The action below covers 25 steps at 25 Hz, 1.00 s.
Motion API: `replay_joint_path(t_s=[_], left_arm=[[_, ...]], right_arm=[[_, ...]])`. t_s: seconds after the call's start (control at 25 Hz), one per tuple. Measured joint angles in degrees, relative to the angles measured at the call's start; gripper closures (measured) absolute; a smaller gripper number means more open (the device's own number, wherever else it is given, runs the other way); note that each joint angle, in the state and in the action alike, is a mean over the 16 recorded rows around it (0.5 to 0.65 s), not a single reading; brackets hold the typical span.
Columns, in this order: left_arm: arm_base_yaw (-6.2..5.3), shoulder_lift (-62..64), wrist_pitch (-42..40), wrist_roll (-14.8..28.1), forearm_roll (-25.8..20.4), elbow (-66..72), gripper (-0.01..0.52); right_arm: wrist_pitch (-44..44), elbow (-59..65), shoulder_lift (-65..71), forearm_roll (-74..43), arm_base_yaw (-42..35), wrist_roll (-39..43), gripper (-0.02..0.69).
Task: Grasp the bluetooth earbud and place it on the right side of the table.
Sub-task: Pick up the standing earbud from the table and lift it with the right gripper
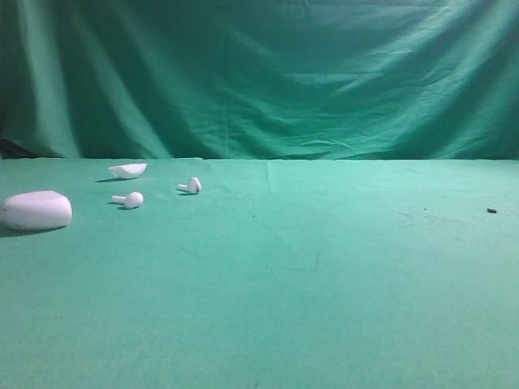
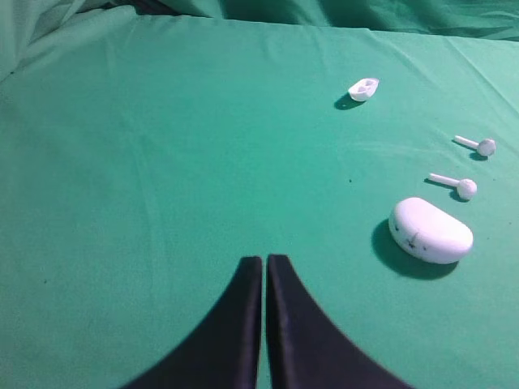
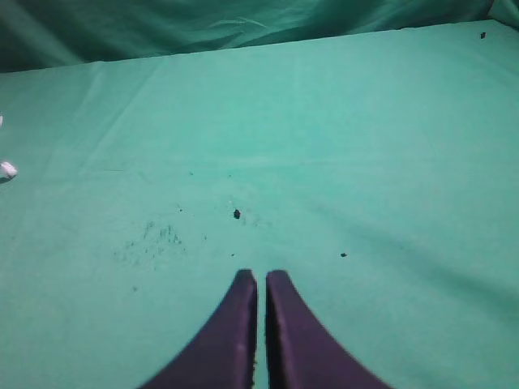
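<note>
On the far left of the table [image 1: 268, 324], in the high view, lies a large white oval case [image 1: 36, 210], resting flat on the green cloth. Just beyond it, toward the draped backdrop [image 1: 259, 73], sits a shallow white shell [image 1: 128, 170], hollow side up as the left wrist view shows. Between and slightly right of these lie two small white earbuds, each on its side with its stem pointing left: the nearer earbud [image 1: 130, 199] and, a little farther right and back, the second earbud [image 1: 191, 185]. They are near each other but apart, and neither touches the case or shell. Either could serve as the task's bluetooth earbud; the frames do not settle which. The middle and right of the table carry nothing but a small dark speck [image 1: 491, 210] near the right edge.

Neither arm appears in the high view. The left gripper [image 2: 265, 263] has its fingers pressed together, holding nothing, well short of the earbuds, which lie ahead and to its right. The right gripper [image 3: 261, 279] is likewise clenched and empty over bare cloth.

Judgement: the task has not begun; the grasp step is pending. The next move calls for the left gripper to part its fingers, travel to one earbud and close across its small glossy body, which may slip or roll.
</note>
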Motion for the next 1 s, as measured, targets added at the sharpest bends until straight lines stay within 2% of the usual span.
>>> replay_joint_path(t_s=[1.0], left_arm=[[0.0,0.0,0.0,0.0,0.0,0.0,0.514]], right_arm=[[-0.2,0.0,0.0,-0.1,-0.1,0.0,0.665]])
